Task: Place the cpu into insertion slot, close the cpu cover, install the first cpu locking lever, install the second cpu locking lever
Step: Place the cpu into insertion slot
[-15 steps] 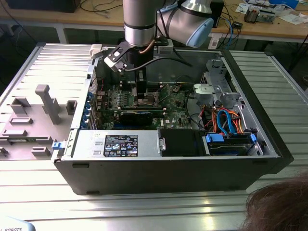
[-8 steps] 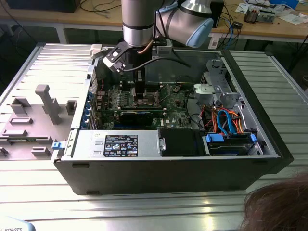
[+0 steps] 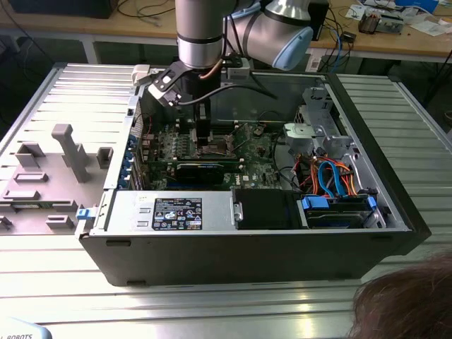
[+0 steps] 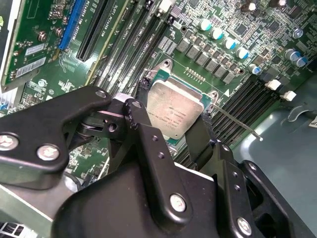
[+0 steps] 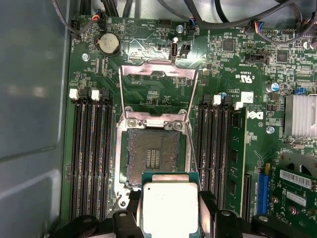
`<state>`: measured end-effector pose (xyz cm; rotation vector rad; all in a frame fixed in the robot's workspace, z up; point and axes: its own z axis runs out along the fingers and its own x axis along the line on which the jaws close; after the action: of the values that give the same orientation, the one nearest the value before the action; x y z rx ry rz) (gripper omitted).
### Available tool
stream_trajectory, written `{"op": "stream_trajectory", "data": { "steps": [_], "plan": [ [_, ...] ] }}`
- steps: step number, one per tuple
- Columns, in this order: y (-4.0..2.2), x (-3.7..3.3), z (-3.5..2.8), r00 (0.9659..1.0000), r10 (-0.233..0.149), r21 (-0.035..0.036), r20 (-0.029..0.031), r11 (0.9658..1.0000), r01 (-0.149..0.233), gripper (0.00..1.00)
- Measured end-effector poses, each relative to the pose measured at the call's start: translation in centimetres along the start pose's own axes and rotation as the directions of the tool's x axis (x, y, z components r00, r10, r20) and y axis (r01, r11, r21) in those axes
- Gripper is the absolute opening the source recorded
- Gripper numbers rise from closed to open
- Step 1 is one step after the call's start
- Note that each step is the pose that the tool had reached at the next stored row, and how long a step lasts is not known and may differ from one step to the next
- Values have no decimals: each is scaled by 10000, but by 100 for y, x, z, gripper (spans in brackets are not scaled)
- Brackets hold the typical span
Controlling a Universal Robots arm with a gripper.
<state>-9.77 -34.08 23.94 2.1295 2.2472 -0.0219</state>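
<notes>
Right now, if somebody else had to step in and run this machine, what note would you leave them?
Gripper: shut on the chip, holding it over the motherboard at the edge of the socket.
Socket: empty, contacts bare.
Cover: flipped open beside the socket.
Done: chip picked up and brought to the socket.
Left: seating the chip, closing the cover, both locking steps.

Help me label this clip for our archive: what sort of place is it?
Probably a robotics lab or workshop: an open computer case sits on a ribbed metal table, the gripper holds the cpu over its motherboard, and cluttered workbenches stand behind.
</notes>
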Motion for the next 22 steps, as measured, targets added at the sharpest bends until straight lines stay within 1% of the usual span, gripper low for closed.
{"op": "stream_trajectory", "data": {
  "steps": [9, 11, 12, 16, 22],
  "plan": [
    [-34, 2, 4, 10000, 0, 0, 0, 10000, 0, 55],
    [-57, 3, 4, 10000, 0, -1, 0, 10000, 0, 55],
    [-93, 5, 6, 10000, 0, 0, 0, 10000, 0, 55],
    [-151, 9, 23, 10000, 0, 0, 0, 10000, 0, 55],
    [-168, 10, 29, 10000, 0, 0, 1, 10000, 0, 55]
  ]
}}
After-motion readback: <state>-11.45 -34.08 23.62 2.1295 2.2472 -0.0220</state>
